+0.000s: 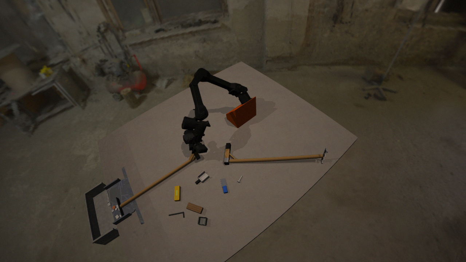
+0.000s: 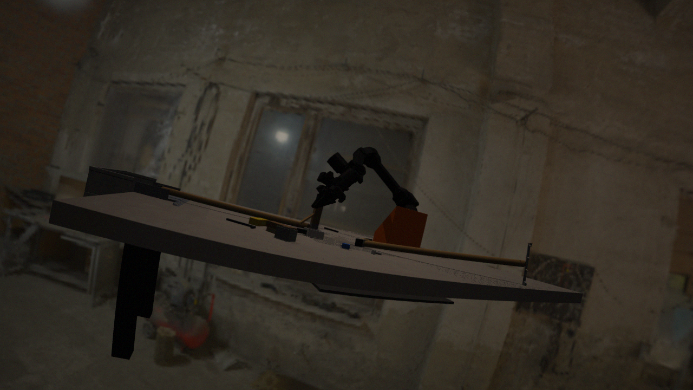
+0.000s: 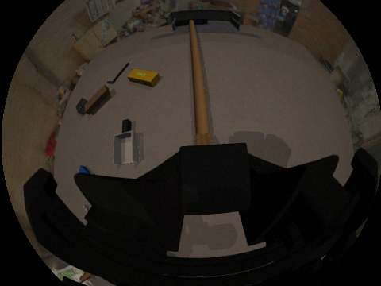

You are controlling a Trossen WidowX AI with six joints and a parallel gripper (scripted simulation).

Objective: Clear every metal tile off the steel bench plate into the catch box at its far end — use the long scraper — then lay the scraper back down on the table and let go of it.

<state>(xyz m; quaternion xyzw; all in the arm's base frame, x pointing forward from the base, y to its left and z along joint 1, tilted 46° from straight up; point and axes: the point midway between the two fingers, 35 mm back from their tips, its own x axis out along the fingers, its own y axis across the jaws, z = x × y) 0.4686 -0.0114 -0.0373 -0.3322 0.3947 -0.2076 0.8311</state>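
Observation:
My gripper (image 1: 196, 155) (image 2: 316, 216) (image 3: 205, 149) is shut on the near end of the long scraper. Its wooden handle (image 1: 156, 182) (image 2: 232, 207) (image 3: 198, 85) runs straight away from me across the table. Its dark blade (image 1: 118, 207) stands on the steel bench plate (image 1: 126, 188), close to the plate's far end. Several small metal tiles (image 1: 113, 210), white ones and an orange one, lie just past the blade, at the edge of the dark-walled catch box (image 1: 93, 211) (image 2: 113, 181) (image 3: 203, 17). I cannot tell which tiles lie inside the box.
A second long-handled tool (image 1: 276, 159) (image 2: 445, 254) lies to the right. An orange wedge (image 1: 242, 112) (image 2: 401, 225) stands by the arm's base. A yellow block (image 1: 177, 193) (image 3: 143, 76), wooden block (image 1: 194, 207), hex key (image 1: 176, 214), black frame (image 1: 202, 221), grey clamp (image 1: 202, 177) (image 3: 128, 145) and blue piece (image 1: 224, 186) lie beside the handle.

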